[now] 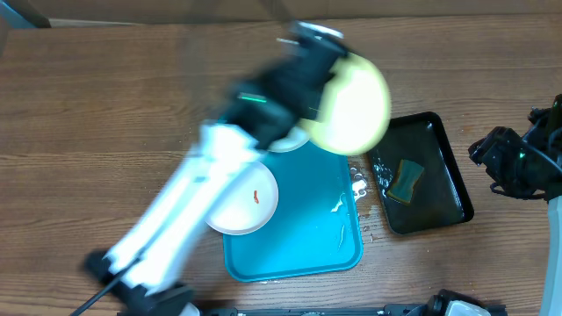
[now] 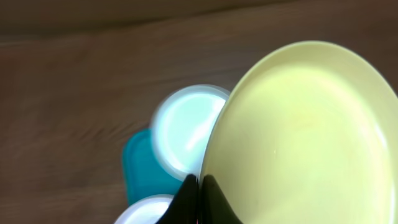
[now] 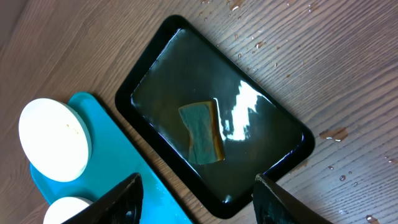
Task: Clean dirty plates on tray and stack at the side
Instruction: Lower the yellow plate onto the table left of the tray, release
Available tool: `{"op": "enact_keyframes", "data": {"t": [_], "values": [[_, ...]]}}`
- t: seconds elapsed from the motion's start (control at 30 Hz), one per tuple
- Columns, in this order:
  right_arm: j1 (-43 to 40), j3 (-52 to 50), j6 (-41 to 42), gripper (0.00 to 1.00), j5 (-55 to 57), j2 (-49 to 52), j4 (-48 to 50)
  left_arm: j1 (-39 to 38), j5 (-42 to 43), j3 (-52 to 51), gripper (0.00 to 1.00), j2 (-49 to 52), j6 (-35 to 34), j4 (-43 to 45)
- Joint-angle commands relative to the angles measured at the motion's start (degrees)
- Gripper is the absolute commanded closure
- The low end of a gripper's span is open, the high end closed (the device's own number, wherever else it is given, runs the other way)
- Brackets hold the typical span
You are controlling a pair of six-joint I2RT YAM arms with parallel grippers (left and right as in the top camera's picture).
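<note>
**Over the far right corner of the turquoise tray [image 1: 307, 241]: yellow-green plate [image 1: 356, 105] pinched in my left tool [image 2: 199, 202]**

Up off the worktop [image 1: 105, 105], my left tool is pressed together on the rim of the yellow-green plate. Both dark fingers meet at its lower edge in the left wrist view (the plate fills most of the right half of that picture). From overhead the plate and my left arm are blurred. The plate overlaps the tray's far right corner and sits just beside the black tray [image 1: 435, 154].

Two more plates lie on the turquoise tray. The white plate with the red smear [image 1: 246, 204] is on the left side and overhangs the tray's left edge. The second white plate [image 1: 285, 143] is at the middle of the far edge, mostly hidden under my left arm in the overhead view. The rest of the tray is bare blue with a few small pale marks towards its right side.

My right tool [image 3: 199, 205] is at the right side of the worktop, beyond the black tray. Its fingers are spread apart with nothing between them, and its camera looks down on that glossy tray. A greenish sponge [image 3: 202, 132] lies near the tray's middle. Droplets [image 3: 336, 134] are scattered on the wood around the black tray.
</note>
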Motion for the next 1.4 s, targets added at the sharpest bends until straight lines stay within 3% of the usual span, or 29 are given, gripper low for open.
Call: {"op": "enact_keyframes", "data": {"t": [0.0, 0.17, 0.4, 0.67, 0.93, 1.03, 1.1, 1.13, 1.27, 1.37], "values": [[-0.37, 0.7, -1.6, 0.42, -0.96, -0.87, 0.2, 16.22, 11.28, 0.98, 0.96, -5.51, -6.99, -8.61], [-0.37, 0.7, -5.6, 0.42, -4.48, -0.87, 0.35, 36.37, 17.05, -0.68, 0.96, -5.11, -6.99, -16.15], [-0.37, 0.7, -5.6, 0.41, -4.55, -0.87, 0.31, 56.78, 18.69, -14.1, 0.96, -5.14, -6.25, -13.44], [-0.37, 0.7, -5.6, 0.41, -4.55, -0.87, 0.31, 70.14, 15.67, -35.19, 0.96, -5.11, -7.37, 2.34], [-0.37, 0.7, -5.6, 0.41, -4.55, -0.87, 0.37, 72.06, 15.43, -44.68, 0.94, -5.07, -5.51, 12.0], [-0.37, 0.7, -5.6, 0.42, -4.55, -0.87, 0.35, 71.89, 15.54, -45.42, 0.85, -5.03, -4.59, 11.8], [-0.37, 0.7, -5.6, 0.41, -4.55, -0.87, 0.33, 71.89, 17.55, -44.57, 0.66, -5.11, -3.34, 11.26], [-0.37, 0.7, -5.6, 0.41, -4.57, -0.87, 0.33, 71.8, 19.85, -43.8, 0.6, -5.14, -2.56, 10.8], [-0.37, 0.7, -5.6, 0.41, -4.57, -0.87, 0.35, 69.9, 34.53, -39.12, 0.3, -5.14, 3.8, 9.14], [-0.35, 0.7, -6.03, 0.42, -5.07, -0.87, 0.35, 65.16, 41.05, -34.97, 0.27, -5.14, 9.75, 6.6]]}}
